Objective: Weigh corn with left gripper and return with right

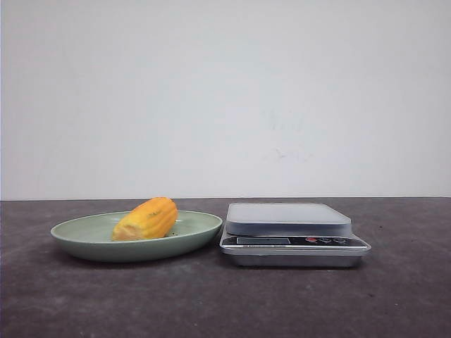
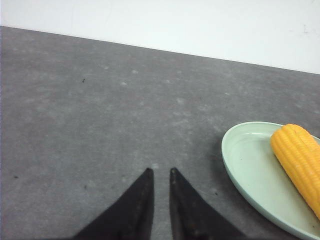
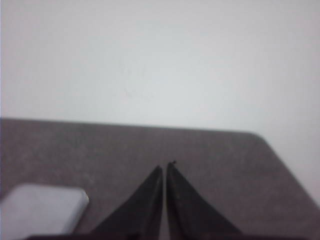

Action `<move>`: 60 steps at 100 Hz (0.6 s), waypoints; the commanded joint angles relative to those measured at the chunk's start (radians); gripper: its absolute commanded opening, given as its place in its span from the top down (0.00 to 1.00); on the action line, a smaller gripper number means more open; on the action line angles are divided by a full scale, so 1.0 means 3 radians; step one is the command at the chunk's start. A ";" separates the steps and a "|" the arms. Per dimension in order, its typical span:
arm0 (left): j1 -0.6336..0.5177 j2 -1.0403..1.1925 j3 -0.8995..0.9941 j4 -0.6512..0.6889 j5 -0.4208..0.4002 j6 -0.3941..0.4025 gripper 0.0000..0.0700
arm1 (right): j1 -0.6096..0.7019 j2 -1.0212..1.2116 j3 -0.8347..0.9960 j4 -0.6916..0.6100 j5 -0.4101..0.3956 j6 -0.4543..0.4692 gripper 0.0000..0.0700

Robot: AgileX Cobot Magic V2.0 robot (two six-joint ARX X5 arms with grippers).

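The corn (image 1: pixel 146 219) lies on its side in the green plate (image 1: pixel 84 236), left of the scale in the front view. It also shows in the left wrist view (image 2: pixel 299 162), on the plate (image 2: pixel 250 170). My left gripper (image 2: pixel 160 173) hovers over bare table beside the plate's rim, its fingers close together with a narrow gap and nothing between them. My right gripper (image 3: pixel 166 166) is shut and empty, over bare table beside the scale's corner (image 3: pixel 42 207). Neither gripper shows in the front view.
A silver kitchen scale (image 1: pixel 292 232) with a pale weighing platform stands right next to the plate. The table is dark grey, with a white wall behind it. The table's right edge (image 3: pixel 290 175) shows in the right wrist view.
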 commanded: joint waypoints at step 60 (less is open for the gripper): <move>0.0006 -0.0004 -0.0058 -0.0013 0.0015 0.0029 0.98 | -0.0006 -0.0095 -0.1422 0.1146 -0.0006 0.0161 0.99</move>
